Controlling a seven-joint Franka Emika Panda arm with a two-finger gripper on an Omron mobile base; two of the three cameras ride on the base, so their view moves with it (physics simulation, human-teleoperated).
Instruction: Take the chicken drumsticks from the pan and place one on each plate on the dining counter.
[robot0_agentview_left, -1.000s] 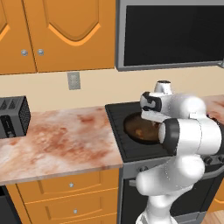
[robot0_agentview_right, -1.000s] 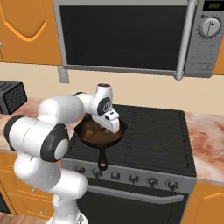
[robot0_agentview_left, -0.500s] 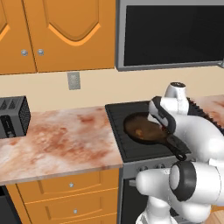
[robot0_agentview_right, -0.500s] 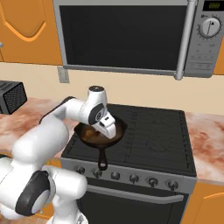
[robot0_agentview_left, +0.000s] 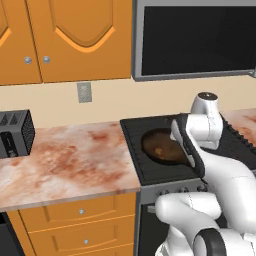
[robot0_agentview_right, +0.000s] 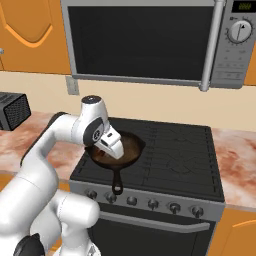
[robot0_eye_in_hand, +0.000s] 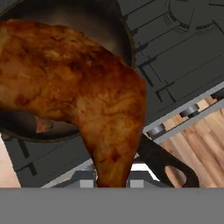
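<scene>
Orange cabinets and a dark microwave filled the upper part of both base views, with a black stove (robot0_agentview_right: 170, 150) below them, flanked by marbled countertop (robot0_agentview_left: 65, 160) with a toaster (robot0_agentview_left: 15, 132) at the left edge. You had the pincer (robot0_agentview_right: 111, 145) low over the pan (robot0_agentview_right: 117, 152), which sat on the stove's left burner in the centre-left of the right base view, its handle (robot0_agentview_right: 118, 182) pointing toward the stove's front edge.

In the hand view one chicken drumstick (robot0_eye_in_hand: 87, 92) loomed large across the upper left and centre, its narrow end running down to the bottom middle where the fingertips were. It looked held by that thin end, with the jaws showing on either side of it. A second brownish piece (robot0_agentview_left: 159, 151) showed inside the pan in the left base view.

Expect the drumstick to be light but greasy and somewhat yielding, heavier at the thick end, so it may swing or slip. Your firmest hold is probably around the slim bone end. No plates were visible here.
</scene>
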